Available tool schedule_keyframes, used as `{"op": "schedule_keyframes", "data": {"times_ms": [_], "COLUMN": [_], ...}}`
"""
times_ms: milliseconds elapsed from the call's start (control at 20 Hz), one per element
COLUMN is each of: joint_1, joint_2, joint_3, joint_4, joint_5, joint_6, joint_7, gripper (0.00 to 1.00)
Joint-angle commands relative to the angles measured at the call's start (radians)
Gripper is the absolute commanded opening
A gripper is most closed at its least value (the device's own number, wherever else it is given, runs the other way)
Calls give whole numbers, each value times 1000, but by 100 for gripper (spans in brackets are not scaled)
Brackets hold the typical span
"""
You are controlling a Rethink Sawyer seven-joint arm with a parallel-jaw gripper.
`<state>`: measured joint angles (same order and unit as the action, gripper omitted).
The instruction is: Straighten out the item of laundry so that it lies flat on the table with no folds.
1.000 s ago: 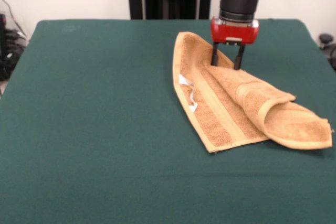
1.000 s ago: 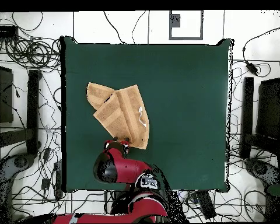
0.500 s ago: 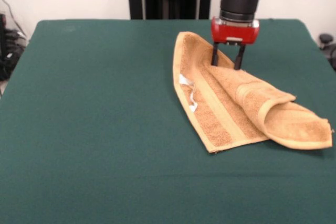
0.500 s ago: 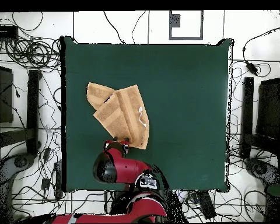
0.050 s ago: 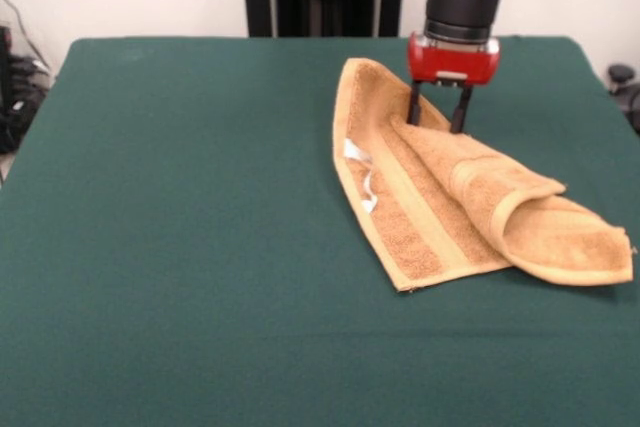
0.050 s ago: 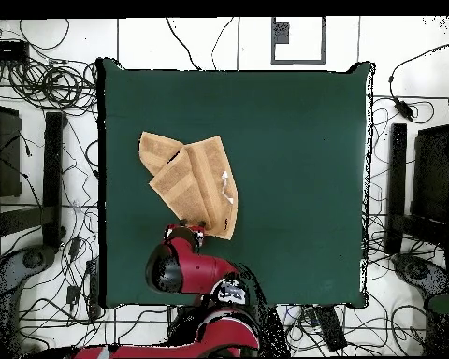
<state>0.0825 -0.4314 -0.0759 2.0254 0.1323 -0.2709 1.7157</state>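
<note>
Tan terry hand towel [image 5: 440, 197] with woven band stripes sits toward one side of the big dark green felt table [image 5: 180, 227], one end folded over itself close to the table's side edge. Red-and-black gripper [image 5: 437, 125] has its two black fingers spread, tips planted on the towel's far edge. Loads of bare felt on the other side.

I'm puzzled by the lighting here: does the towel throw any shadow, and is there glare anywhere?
Front view: the towel casts only a soft, narrow shadow along its near edge on the green table; light looks even, no glare. Overhead view: flat light, no clear shadow under the towel or gripper.
</note>
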Motion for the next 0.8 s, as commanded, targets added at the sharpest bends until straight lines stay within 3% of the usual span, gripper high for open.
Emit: {"op": "schedule_keyframes", "data": {"times_ms": [50,800], "joint_1": [56,63], "joint_2": [104,99], "joint_3": [138,157], "joint_4": [-100,-100], "joint_5": [86,106], "joint_6": [-4,4], "joint_7": [246,254], "gripper": [100,100]}}
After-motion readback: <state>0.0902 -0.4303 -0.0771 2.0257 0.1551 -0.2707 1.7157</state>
